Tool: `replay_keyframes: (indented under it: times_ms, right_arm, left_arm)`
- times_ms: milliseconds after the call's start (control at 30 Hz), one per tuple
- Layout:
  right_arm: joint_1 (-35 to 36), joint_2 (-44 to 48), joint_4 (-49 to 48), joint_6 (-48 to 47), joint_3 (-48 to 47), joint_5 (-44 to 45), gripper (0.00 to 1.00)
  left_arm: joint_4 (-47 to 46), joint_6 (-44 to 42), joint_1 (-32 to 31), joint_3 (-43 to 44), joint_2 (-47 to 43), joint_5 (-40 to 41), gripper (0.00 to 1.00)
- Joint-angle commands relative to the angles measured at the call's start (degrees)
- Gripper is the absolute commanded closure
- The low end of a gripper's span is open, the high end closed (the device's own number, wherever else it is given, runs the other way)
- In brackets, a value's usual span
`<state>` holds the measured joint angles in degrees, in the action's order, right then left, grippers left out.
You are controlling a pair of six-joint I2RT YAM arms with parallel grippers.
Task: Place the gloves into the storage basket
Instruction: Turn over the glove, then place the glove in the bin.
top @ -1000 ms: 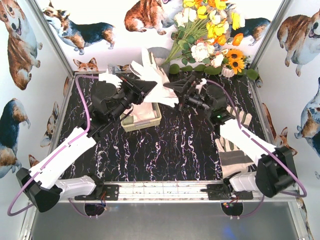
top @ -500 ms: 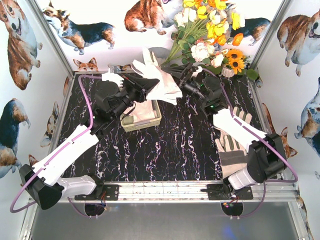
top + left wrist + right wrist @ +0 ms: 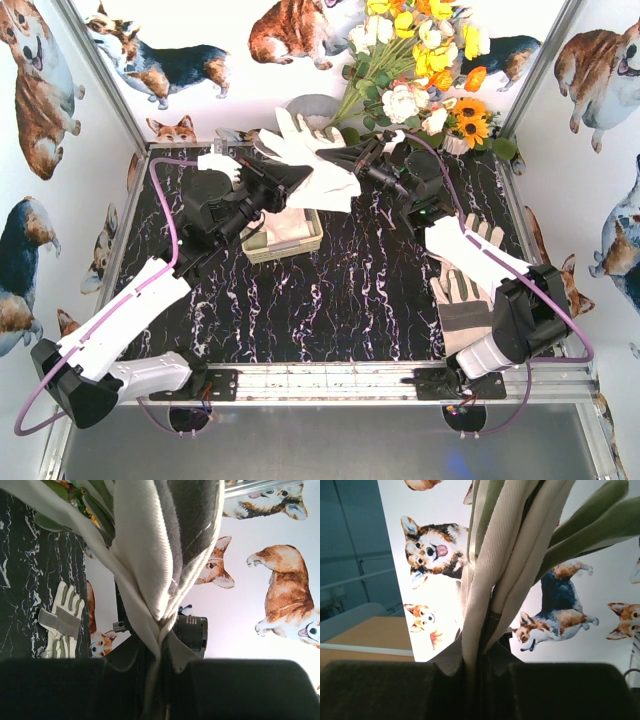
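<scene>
A cream-white glove [image 3: 322, 178] hangs in the air above the back of the table, gripped from both sides. My left gripper [image 3: 300, 176] is shut on its left part, with the fabric [image 3: 150, 605] bunched between the fingers. From the right, my right gripper [image 3: 343, 158] is shut on the same glove [image 3: 485, 595]. Just below lies the pale yellow-green storage basket [image 3: 283, 256] with another glove [image 3: 286, 227] in it. Two more gloves [image 3: 462, 305] [image 3: 487, 237] lie flat on the table beside the right arm, and they also show in the left wrist view [image 3: 62, 622].
A bunch of artificial flowers [image 3: 425, 60] leans in the back right corner, close behind the right gripper. A grey metal bucket [image 3: 312, 104] stands behind the held glove. Walls with a corgi print close in the table on three sides.
My right gripper has moved left and back to the hanging glove and shut on it. My left gripper has kept its hold and stayed almost still.
</scene>
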<state>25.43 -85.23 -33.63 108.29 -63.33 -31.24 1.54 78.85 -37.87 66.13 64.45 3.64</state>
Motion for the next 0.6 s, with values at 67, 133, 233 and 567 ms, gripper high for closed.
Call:
replay_keyframes:
  times_ms: [67, 133, 233, 567]
  right_arm:
    - [-0.3, -0.5, -2.1, -3.8, -4.1, -1.6, 1.0]
    - [-0.3, -0.3, -2.0, -4.1, -3.9, -2.8, 1.0]
    - [-0.3, 0.1, -1.6, -4.5, -3.8, -4.6, 1.0]
    - [-0.3, 0.5, 1.0, -7.0, -5.4, -9.7, 1.0]
  left_arm:
    - [-2.6, -1.6, 1.8, -0.6, -0.1, -5.7, 0.77]
    - [-3.1, -2.5, 2.9, -0.5, -0.1, -6.8, 0.59]
    - [-3.4, -3.1, 5.0, -0.7, -0.1, -8.4, 0.41]
    - [-3.2, -4.2, 9.7, -1.7, -0.9, -10.8, 0.39]
